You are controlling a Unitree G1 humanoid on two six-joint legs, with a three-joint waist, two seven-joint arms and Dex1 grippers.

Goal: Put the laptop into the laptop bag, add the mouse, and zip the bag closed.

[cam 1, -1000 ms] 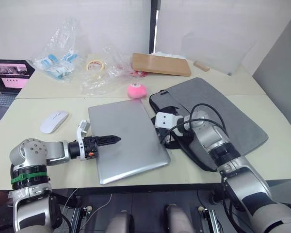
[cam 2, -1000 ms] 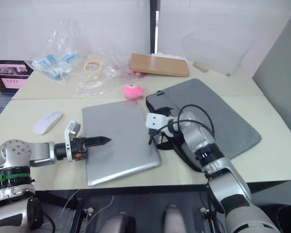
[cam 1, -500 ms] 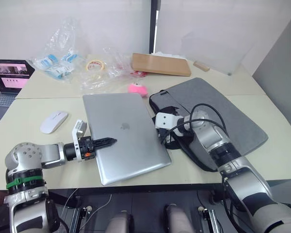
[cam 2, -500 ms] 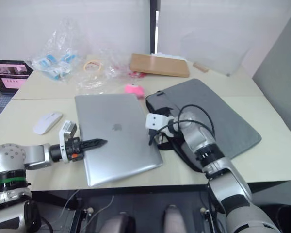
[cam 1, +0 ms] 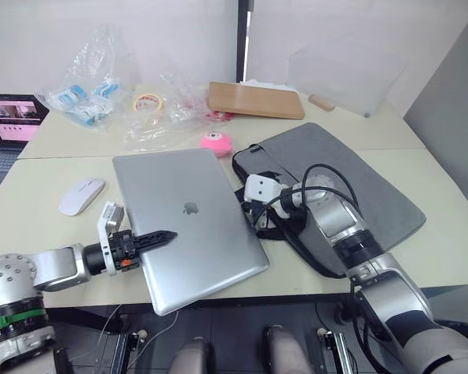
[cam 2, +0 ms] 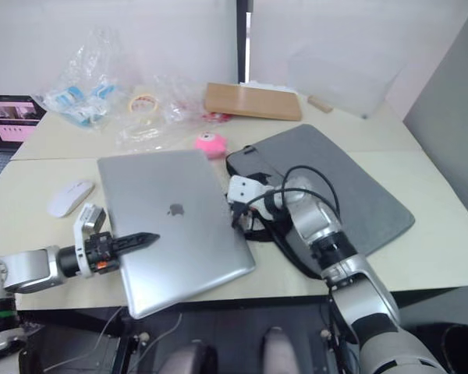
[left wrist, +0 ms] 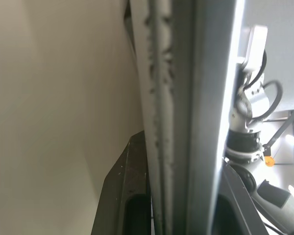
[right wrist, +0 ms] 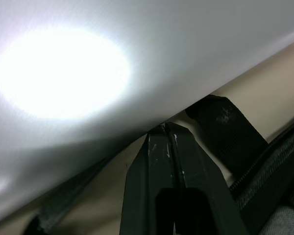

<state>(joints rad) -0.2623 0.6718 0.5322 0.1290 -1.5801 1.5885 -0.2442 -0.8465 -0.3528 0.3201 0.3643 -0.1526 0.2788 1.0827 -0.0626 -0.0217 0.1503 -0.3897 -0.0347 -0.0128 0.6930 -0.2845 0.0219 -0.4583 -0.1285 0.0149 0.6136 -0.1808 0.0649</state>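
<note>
The silver-grey laptop (cam 1: pixel 187 218) lies closed in mid-table, its left side lifted and its near corner over the table's front edge. My left gripper (cam 1: pixel 160 236) is shut on its left edge; the left wrist view shows the laptop's edge (left wrist: pixel 186 98) clamped between both fingers (left wrist: pixel 120 196). The grey laptop bag (cam 1: pixel 359 187) lies flat to the right, its open mouth and black handles beside the laptop. My right gripper (right wrist: pixel 165 128) is shut and empty, its tips under the laptop's right edge by a black strap (right wrist: pixel 225 122). The white mouse (cam 1: pixel 81 195) rests left of the laptop.
A pink fluffy ball (cam 1: pixel 214 142) sits just behind the laptop. Farther back are a wooden board (cam 1: pixel 255 100), a tape roll (cam 1: pixel 147 102) and plastic bags (cam 1: pixel 86 86). A small dark laptop with a pink screen (cam 1: pixel 12 128) stands at the far left.
My left gripper closed on the laptop's left edge and drew back toward me, lifting and turning the laptop so its near corner overhangs the table. The right arm stayed put.
</note>
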